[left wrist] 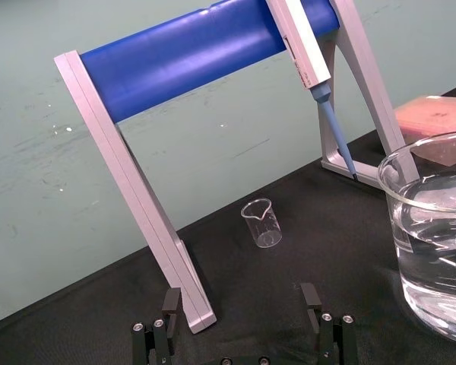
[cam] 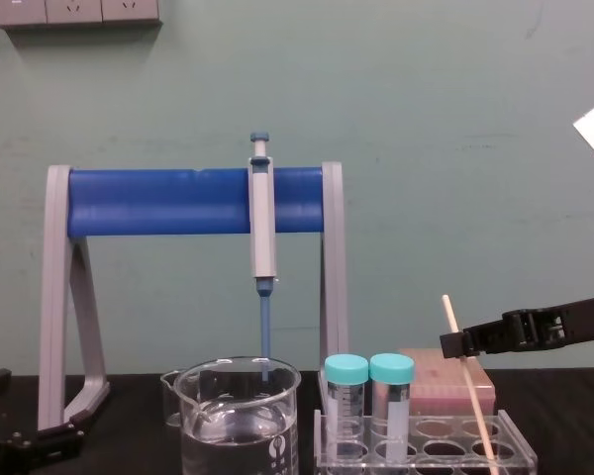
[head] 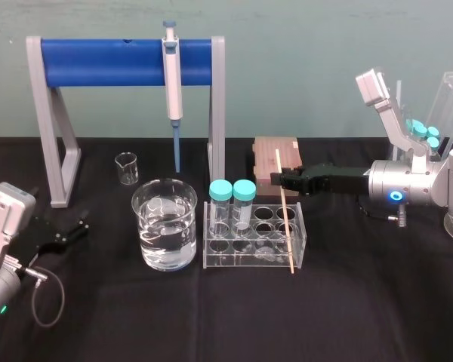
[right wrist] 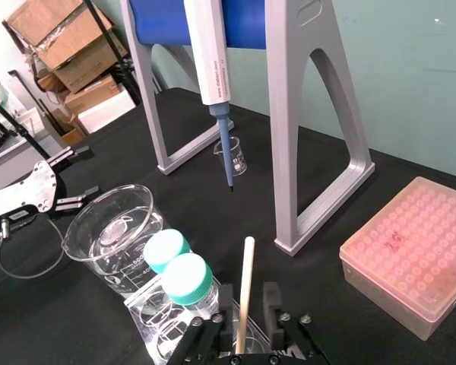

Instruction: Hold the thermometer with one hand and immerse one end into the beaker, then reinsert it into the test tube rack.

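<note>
Reaches in from the worktop's right edge with the right gripper [head: 278, 179], narrowly parted around the upper thermometer [head: 286, 219], not clamped. Finds that rod leaning in the right end of the test tube rack [head: 303, 243], mid-worktop, just beside the beaker [head: 164, 226]. Rests the left gripper [head: 79, 228] spread wide near the left edge.

capped tubes [head: 232, 202] between thermometer [head: 286, 220] and beaker [head: 164, 226], pipette [head: 171, 79] behind

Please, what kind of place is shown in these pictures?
Probably a laboratory bench set up for robot practice: a pipette hangs on a stand, a beaker holds clear liquid, and capped tubes stand in a test tube rack.
</note>
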Available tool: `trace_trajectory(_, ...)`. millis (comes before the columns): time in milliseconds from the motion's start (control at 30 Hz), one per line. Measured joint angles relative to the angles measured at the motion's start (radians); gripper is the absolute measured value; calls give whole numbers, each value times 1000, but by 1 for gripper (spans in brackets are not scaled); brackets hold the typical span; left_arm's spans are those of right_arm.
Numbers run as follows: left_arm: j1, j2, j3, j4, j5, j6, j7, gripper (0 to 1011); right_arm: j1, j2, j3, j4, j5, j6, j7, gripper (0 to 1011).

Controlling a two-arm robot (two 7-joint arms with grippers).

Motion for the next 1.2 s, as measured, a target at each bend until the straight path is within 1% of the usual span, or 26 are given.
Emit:
trace_trajectory(33,0,0,0,0,0,0,0,1004,0,0,0,0,0,0,0,253)
trace_trajectory(100,0,0,0,0,0,0,0,1004,0,0,0,0,0,0,0,222)
trace_trajectory(133,0,0,0,0,0,0,0,1004,0,0,0,0,0,0,0,173)
trace_trajectory(233,0,0,0,0,0,0,0,1004,0,0,0,0,0,0,0,88)
trace_trajectory(300,0,0,0,0,0,0,0,1004,0,0,0,0,1,0,0,59)
trace_trajectory(767,0,0,0,0,0,0,0,1004,0,0,0,0,0,0,-1,56)
trace_trajectory(1000,0,0,0,0,0,0,0,1004,-22,22,6,-43,17,5,-4,56)
trace_trajectory(1200,0,0,0,0,0,0,0,1004,-42,47,13,-92,42,15,-8,55)
